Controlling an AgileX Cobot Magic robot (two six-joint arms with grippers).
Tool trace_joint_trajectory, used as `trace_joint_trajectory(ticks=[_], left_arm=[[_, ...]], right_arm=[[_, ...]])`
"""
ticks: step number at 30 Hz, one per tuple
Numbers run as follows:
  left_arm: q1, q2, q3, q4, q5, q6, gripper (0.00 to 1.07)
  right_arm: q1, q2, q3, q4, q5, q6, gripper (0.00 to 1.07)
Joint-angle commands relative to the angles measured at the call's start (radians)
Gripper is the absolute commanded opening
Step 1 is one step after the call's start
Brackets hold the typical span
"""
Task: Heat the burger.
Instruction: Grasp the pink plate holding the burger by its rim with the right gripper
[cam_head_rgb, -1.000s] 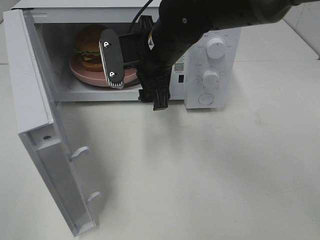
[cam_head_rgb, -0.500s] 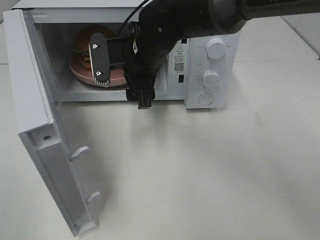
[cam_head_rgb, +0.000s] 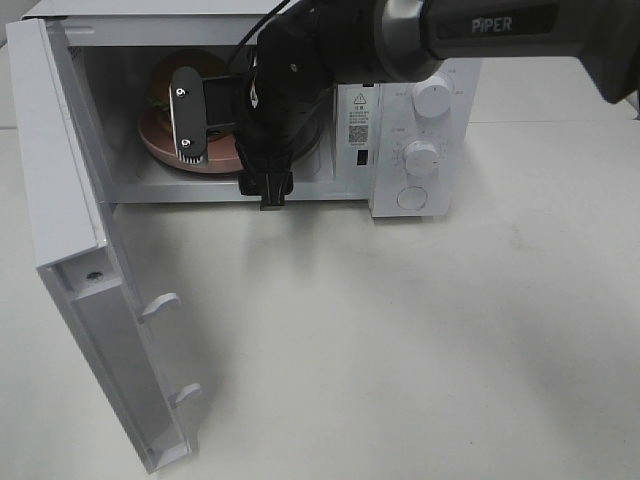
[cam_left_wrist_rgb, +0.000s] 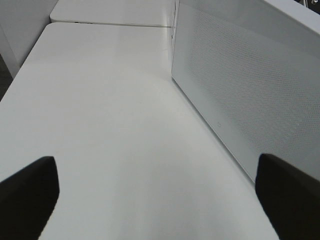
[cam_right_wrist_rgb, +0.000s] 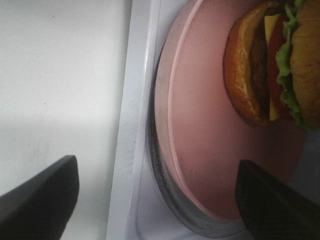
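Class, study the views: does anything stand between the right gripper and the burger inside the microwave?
Nothing visible does. The right gripper hangs open at the open front of the microwave, and only bare pink plate lies between its fingertips and the burger. The door is swung wide.

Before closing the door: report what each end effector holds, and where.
Nothing: left end effector and right end effector open, glossy burger free on round pink plate.
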Motion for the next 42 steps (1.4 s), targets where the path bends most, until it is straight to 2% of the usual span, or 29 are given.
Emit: trace_joint_trajectory(ticks=[1, 13, 23, 29, 34, 36, 42], left_arm=[[0.000, -0.005, 0.003, -0.001, -0.004, -0.007, 1.00], [0.000, -0.005, 0.003, -0.001, -0.004, -0.007, 1.00], [0.000, -0.005, 0.003, -0.001, -0.004, -0.007, 1.00], [0.000, -0.005, 0.003, -0.001, -0.004, -0.007, 1.00], [0.000, -0.005, 0.003, -0.001, -0.004, -0.007, 1.00], [0.000, -0.005, 0.003, 0.000, -0.004, -0.007, 1.00], [0.000, -0.005, 0.003, 0.002, -0.004, -0.007, 1.00]], right_arm=[[-0.003, 0.032, -0.035, 0.000, 0.003, 0.007, 0.83], [-0.003, 0.106, -0.130, 0.000, 0.004, 0.003, 0.82], [-0.003, 0.195, -0.264, -0.004, 0.047, -0.002, 0.81], [-0.003, 0.217, -0.287, 0.000, 0.049, -0.005, 0.81], [-0.003, 0.242, -0.309, 0.041, 0.049, -0.027, 0.81], [-0.014, 0.251, -0.320, 0.106, 0.044, -0.081, 0.81], [-0.027, 0.253, -0.323, 0.173, 0.038, -0.171, 0.81]])
